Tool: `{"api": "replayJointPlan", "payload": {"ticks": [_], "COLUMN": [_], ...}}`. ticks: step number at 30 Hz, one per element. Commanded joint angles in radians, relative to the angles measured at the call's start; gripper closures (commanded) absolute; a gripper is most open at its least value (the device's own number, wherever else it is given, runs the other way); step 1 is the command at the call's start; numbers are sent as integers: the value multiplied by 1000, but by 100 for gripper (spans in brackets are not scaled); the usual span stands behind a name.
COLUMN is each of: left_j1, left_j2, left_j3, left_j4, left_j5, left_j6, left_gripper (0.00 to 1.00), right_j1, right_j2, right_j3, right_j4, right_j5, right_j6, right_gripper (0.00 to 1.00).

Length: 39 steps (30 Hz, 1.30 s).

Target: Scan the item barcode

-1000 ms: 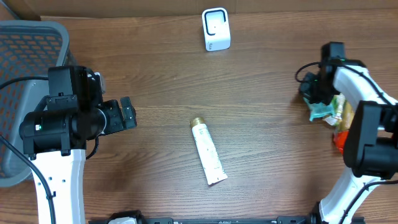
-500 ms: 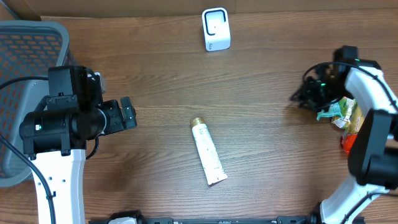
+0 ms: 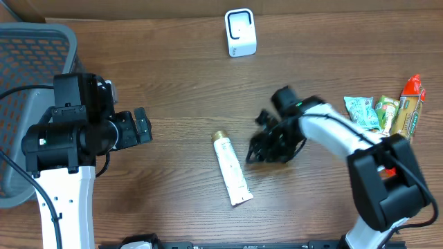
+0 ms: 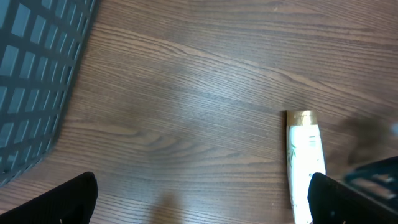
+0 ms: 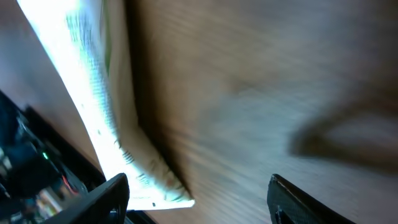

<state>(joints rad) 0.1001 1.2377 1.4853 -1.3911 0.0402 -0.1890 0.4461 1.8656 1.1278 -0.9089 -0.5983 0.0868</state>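
We see tube [image 3: 230, 169] w/ gold cap lying flat mid-table [image 3: 173, 83], cap end toward far side, nothing gripping it. R gripper [image 5: 198, 190] sits just beside tube on its right. Its fingers are spread apart & empty, and tube's crimped end is near one finger in wrist view. L gripper [image 3: 143, 126] is well apart on left, next to basket [image 3: 28, 48], fingers spread wide, empty. Scanner [image 3: 240, 32] upright at far edge. Snack packs [image 3: 384, 114] far right.

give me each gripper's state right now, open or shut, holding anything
Left gripper: open, holding nothing.
Right gripper: open, holding nothing, beside the tube.
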Motion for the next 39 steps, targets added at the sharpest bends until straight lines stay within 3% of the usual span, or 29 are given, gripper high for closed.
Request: {"api": "replayJointPlan", "payload": {"ticks": [1, 11, 15, 16, 17, 20, 27, 33, 38, 39], "left_j1": [3, 3, 3, 3, 3, 3, 3, 3, 3, 3], "left_j2": [-1, -1, 0, 0, 0, -1, 0, 0, 0, -1], "left_j3": [10, 10, 10, 10, 10, 10, 10, 10, 10, 10], "left_j4": [4, 3, 4, 4, 3, 3, 4, 3, 3, 4], "left_j5": [4, 4, 4, 4, 4, 4, 4, 4, 4, 4], "left_j6": [-17, -17, -17, -17, -17, -17, -17, -17, -17, -17], "left_gripper": [0, 0, 0, 0, 0, 0, 0, 0, 0, 1], "right_j1": [61, 231, 245, 245, 245, 245, 245, 269, 314, 323], "right_j2": [-4, -3, -3, -3, -3, -3, -18, -52, -41, -39], "right_j3": [-15, -37, -42, -42, -42, -42, 57, 153, 119, 114], "right_j4": [34, 108, 113, 113, 113, 115, -10, -180, -147, -138], "right_j5": [-14, 117, 146, 146, 148, 158, 340, 753, 800, 801], "right_j6": [23, 113, 153, 153, 153, 152, 171, 285, 275, 268], "right_gripper": [28, 24, 46, 55, 71, 96, 96, 96, 96, 89]}}
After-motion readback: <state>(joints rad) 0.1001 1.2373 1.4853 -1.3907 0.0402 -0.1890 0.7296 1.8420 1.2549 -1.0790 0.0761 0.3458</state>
